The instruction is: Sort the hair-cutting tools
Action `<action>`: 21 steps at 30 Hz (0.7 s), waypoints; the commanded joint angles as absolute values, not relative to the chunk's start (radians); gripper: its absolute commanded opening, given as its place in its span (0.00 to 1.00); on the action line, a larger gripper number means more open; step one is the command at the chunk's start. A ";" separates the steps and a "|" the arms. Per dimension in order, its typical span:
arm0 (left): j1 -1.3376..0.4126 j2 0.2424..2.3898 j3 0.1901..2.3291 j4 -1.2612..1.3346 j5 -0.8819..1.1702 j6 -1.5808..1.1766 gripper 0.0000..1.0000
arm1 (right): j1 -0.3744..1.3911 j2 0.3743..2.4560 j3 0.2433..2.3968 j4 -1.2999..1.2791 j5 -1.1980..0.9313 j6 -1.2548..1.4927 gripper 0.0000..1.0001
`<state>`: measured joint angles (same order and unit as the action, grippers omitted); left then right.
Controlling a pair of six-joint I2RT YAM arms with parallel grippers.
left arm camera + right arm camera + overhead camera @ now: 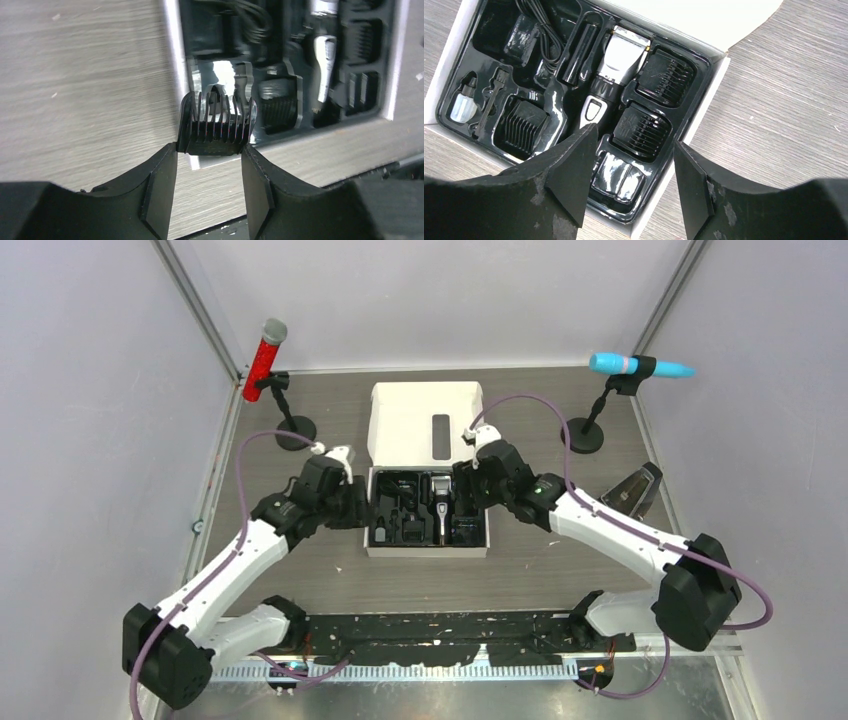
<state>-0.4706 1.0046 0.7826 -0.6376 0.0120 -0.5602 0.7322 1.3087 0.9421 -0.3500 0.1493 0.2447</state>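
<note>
My left gripper (210, 150) is shut on a small black comb attachment (216, 127), held by its base just above the left rim of the white box (172, 60). In the top view the left gripper (360, 502) sits at the box's left side. The black-and-silver clipper (616, 75) lies in the black tray's middle, also seen from above (441, 502). Three more comb attachments sit in tray slots: one (666, 75), another (644, 130), a third (524, 122). My right gripper (634, 145) is open and empty over the tray's right side.
The white box (428, 552) has its lid (425, 420) folded back. A red microphone (265, 360) stands back left, a blue one (640, 366) back right. A dark wedge-shaped object (632, 490) sits right of the box. The tray also holds a small bottle (461, 105) and brush (491, 100).
</note>
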 commanded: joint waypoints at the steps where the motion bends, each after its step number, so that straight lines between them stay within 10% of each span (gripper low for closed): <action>1: -0.613 1.056 0.877 -0.550 0.032 -0.437 0.18 | 0.736 1.240 0.918 -0.296 0.240 0.267 0.67; 21: -0.949 1.601 1.271 -0.548 0.218 0.034 0.20 | 0.579 0.818 0.596 -0.202 0.540 0.434 0.80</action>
<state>-0.9127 1.5314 1.1774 -0.4999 0.1745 -0.0895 0.5827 0.8845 0.6304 -0.2840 0.4595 0.3985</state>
